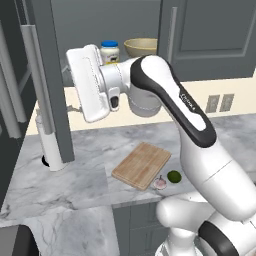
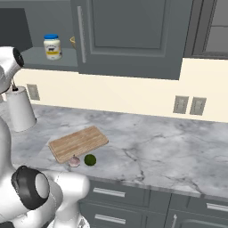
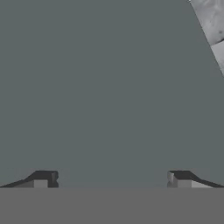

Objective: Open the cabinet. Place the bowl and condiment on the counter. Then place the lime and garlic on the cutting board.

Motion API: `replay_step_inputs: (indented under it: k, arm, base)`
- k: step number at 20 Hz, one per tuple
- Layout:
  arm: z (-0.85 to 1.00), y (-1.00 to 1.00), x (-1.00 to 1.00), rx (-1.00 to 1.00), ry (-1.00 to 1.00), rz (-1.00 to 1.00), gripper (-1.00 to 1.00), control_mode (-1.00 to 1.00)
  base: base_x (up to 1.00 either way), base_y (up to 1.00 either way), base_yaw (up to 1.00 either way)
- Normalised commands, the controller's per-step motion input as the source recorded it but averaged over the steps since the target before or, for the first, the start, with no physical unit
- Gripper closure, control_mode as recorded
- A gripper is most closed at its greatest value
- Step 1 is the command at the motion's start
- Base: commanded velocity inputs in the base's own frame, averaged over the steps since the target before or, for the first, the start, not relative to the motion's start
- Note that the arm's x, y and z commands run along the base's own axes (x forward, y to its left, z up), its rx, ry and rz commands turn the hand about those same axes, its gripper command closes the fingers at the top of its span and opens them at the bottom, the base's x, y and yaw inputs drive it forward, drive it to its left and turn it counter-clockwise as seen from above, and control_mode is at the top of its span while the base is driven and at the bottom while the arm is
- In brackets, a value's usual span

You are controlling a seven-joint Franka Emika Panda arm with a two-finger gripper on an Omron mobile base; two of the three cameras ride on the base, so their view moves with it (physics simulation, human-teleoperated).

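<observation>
The cabinet's left door [image 1: 56, 75] stands swung open; the right door [image 2: 129, 35] is closed. On the shelf inside sit the blue-lidded condiment jar [image 1: 109, 50] [image 2: 52, 46] and the tan bowl [image 1: 140, 46], of which a sliver [image 2: 72, 42] shows past the closed door's edge. My white hand [image 1: 89, 82] hovers in front of the shelf, beside the open door. My gripper [image 3: 111, 179] is open and empty, facing a flat dark grey panel. On the counter [image 1: 95, 142] [image 2: 156, 142], the lime [image 1: 173, 176] [image 2: 90, 160] and garlic [image 1: 160, 183] [image 2: 74, 161] lie just off the cutting board [image 1: 142, 165] [image 2: 78, 143], at its near corner.
A white paper towel roll [image 2: 20, 111] stands on the counter by the wall, left of the board. A tall dark unit with long pale handles [image 1: 12, 100] rises at the far left. Wall outlets [image 2: 188, 105] sit above the open marble to the right. Drawers [image 2: 133, 198] run below the counter.
</observation>
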Motion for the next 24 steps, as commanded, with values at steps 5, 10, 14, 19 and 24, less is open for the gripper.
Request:
replay_step_inputs:
  k: [5,10,14,19,24]
  arm:
    - [0.00,-0.47,-0.40,0.07,-0.27,0.00,-1.00,-1.00]
    - [0.00,-0.58,-0.34,0.06,-0.27,-0.02,-1.00,-1.00]
    - [-0.01,-1.00,-0.26,0.10,-0.24,-0.08,-1.00,-1.00]
    - [0.00,-0.91,-0.31,0.00,-0.34,-0.13,-1.00,-1.00]
    - [0.02,-0.55,-0.35,-0.22,-0.45,-0.11,-1.00,-1.00]
  base:
    - [0.00,0.00,0.00]
    - [0.00,0.00,0.00]
    - [0.00,0.00,0.00]
    - [0.00,0.00,0.00]
    - [0.00,0.00,0.00]
